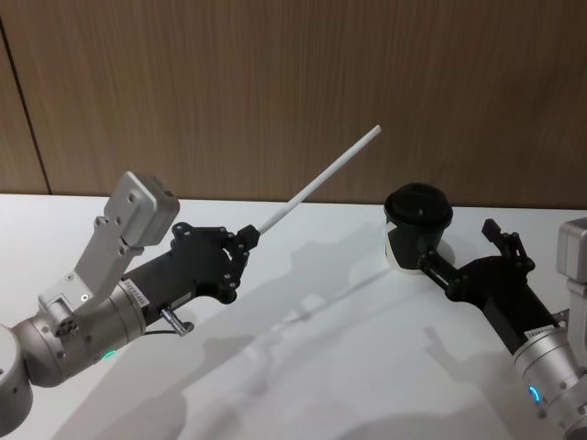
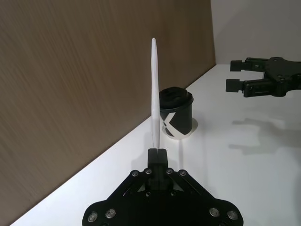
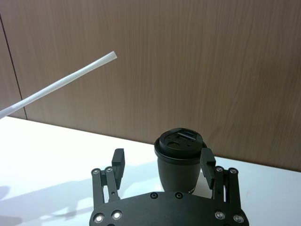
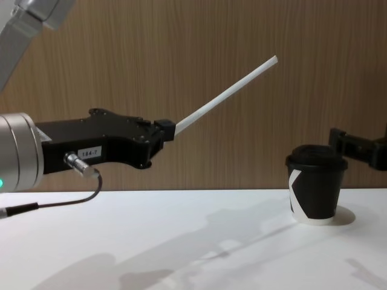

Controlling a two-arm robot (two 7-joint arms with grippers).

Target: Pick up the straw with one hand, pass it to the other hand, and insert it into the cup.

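The left hand (image 1: pixel 249 235), raised over the bench (image 1: pixel 321 376), is clenched on the lower end of the straw (image 1: pixel 321 188), which slants up and to the right in the air. The cup (image 1: pixel 418 213) stands upright on the bench farther right. The right hand (image 1: pixel 457 244) hovers just beside it, fingers spread and empty.

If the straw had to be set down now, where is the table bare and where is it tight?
The table is bare across the stretch between the left gripper, shut on the raised straw, and the cup, and along the near edge. It is tight at the cup, with the open right gripper close beside it.
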